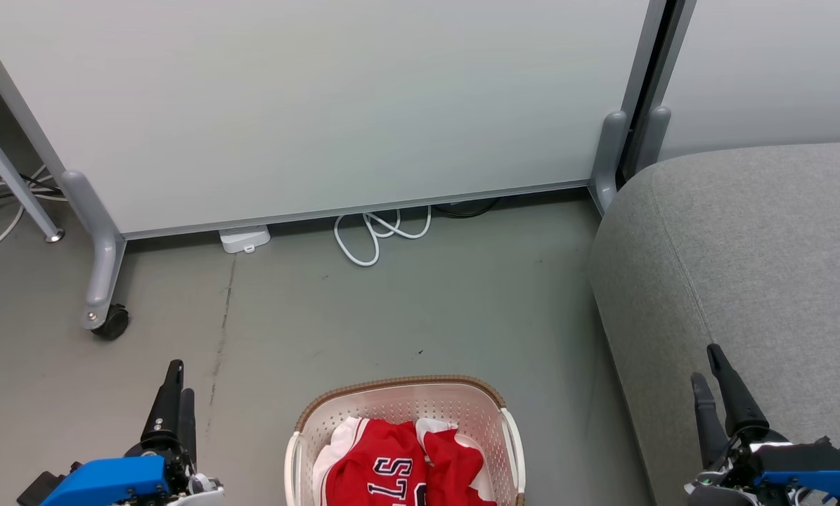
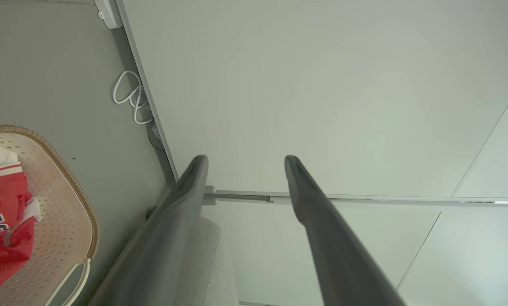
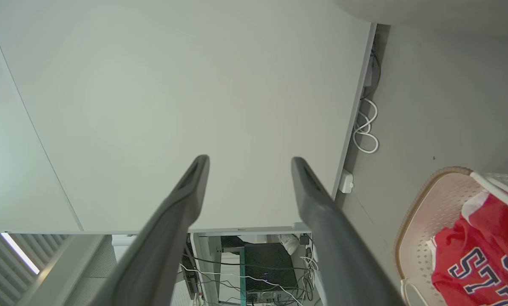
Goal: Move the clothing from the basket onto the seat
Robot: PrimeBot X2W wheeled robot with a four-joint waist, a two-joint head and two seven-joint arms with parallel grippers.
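Left tool (image 1: 179, 383) spread, empty, lower left; right tool (image 1: 706, 365) spread, empty, lower right, flanking basket (image 1: 398, 383) bottom centre, ready to dip for red clothing (image 1: 391, 464); seat (image 1: 757, 260) at right

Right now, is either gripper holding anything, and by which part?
Nothing is held. The left gripper and the right gripper are both open and empty. The red jersey lies untouched in the laundry basket.
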